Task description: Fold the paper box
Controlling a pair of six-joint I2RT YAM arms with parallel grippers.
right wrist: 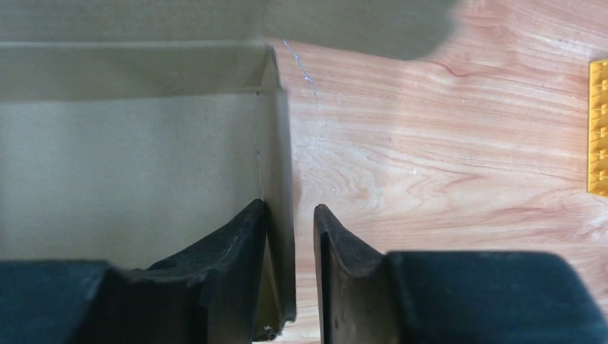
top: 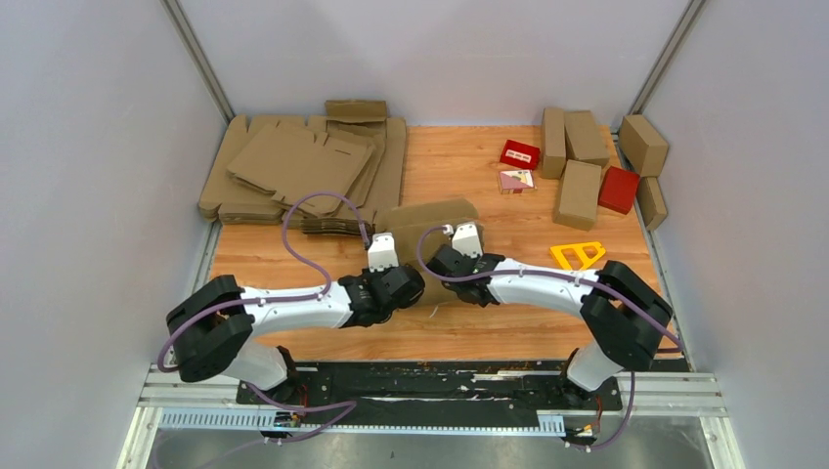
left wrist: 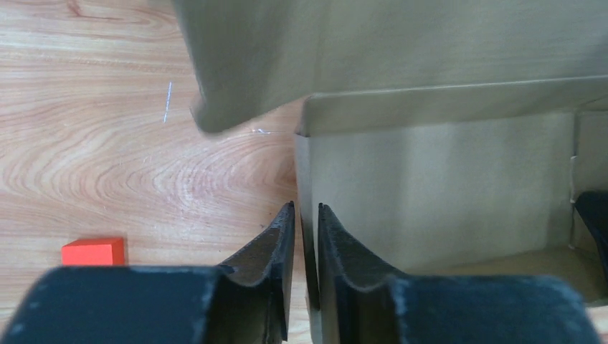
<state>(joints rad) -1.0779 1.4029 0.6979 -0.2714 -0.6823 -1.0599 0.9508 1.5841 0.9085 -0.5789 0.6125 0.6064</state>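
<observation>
Rig: two arms meet at mid-bench, one on each end of the work.
Paper box: the paper box (top: 435, 217) sits on the bench (top: 469, 327) between the two wrists, partly erected, right beside the stacked flat cardboard.
Left end effector: the left end effector (left wrist: 306, 215) has its fingers almost together with the box's left end wall between them. I read it as slightly open around that wall.
Right end effector: the right end effector (right wrist: 290, 211) straddles the right end wall. The inner finger lies against the cardboard, but bare wood shows between the wall and the outer finger, so it is parted and not clamped.
Done so far: floor panel down; the far long wall and both end walls stand upright, as seen in the paper box (left wrist: 430, 193) from the left wrist and in the paper box (right wrist: 129, 165) from the right wrist. The corner creases look formed.
Left to do (judgement): a large panel, blurred, hangs over the top of both wrist views and is not closed. It is probably the lid, which needs folding over and tucking. The near wall is hidden by the fingers.
Progress (judgement): roughly midway; tray shaped, carton unclosed.
Elsewhere: flat cardboard sheets (top: 303, 166) lie stacked back left; folded brown cartons (top: 577, 191) and a red box (top: 519, 153) stand back right; a yellow piece (top: 577, 255) lies near the right arm.
</observation>
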